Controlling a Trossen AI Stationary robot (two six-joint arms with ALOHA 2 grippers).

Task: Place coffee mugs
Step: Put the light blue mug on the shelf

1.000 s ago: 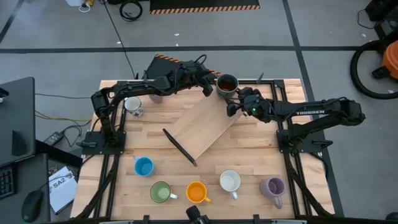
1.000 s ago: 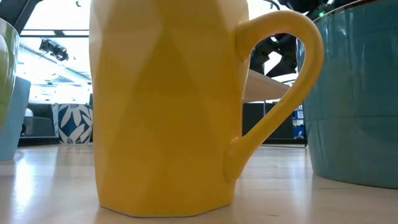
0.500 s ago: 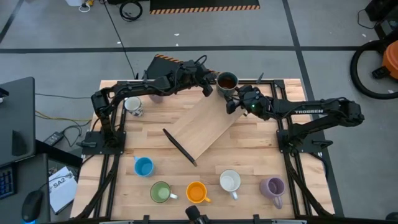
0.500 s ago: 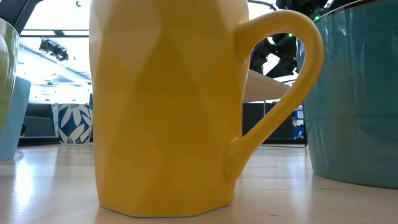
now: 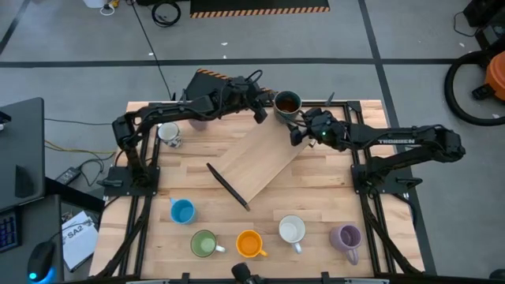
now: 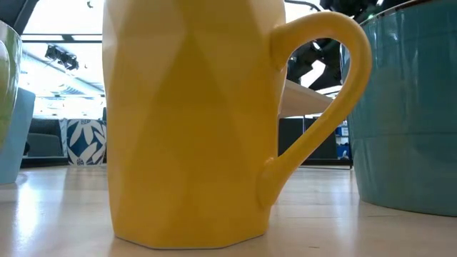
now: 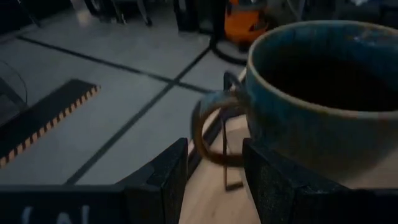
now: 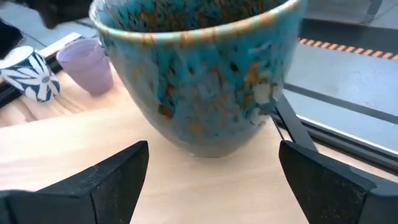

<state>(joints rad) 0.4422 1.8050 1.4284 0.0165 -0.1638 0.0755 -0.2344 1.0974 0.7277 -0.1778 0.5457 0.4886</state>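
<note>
spanning most of the high view, the pale butcher-block wooden table (image 5: 316, 201) sits inside a black metal frame on a grey concrete floor (image 5: 260, 39) crossed by dark lines, with a strip of black-and-orange hazard tape (image 5: 259, 10) near the far edge. a light plywood board (image 5: 259, 162) lies at an angle on the table's middle, a thin black bar (image 5: 227, 186) along its near-left edge.

at the far edge stands the dark speckled teal mug with brown inside (image 5: 287, 105). the left gripper (image 5: 263, 113) reaches it from the left, its fingers (image 7: 158, 180) spread on either side of the mug's handle, not closing on it. the right gripper (image 5: 298, 130) sits just beside the mug on the near-right side, jaws wide apart with the mug between them, not clamped.

a lilac mug (image 5: 197, 120) and a white mug with dark leaf pattern (image 5: 169, 134) stand at the far left. along the near edge run a blue mug (image 5: 182, 211), a green mug (image 5: 204, 243), a yellow mug (image 5: 249, 244), a plain white mug (image 5: 292, 230) and a second lilac mug (image 5: 346, 238).

in the low view the yellow mug fills the picture, with a bright room behind it.
</note>
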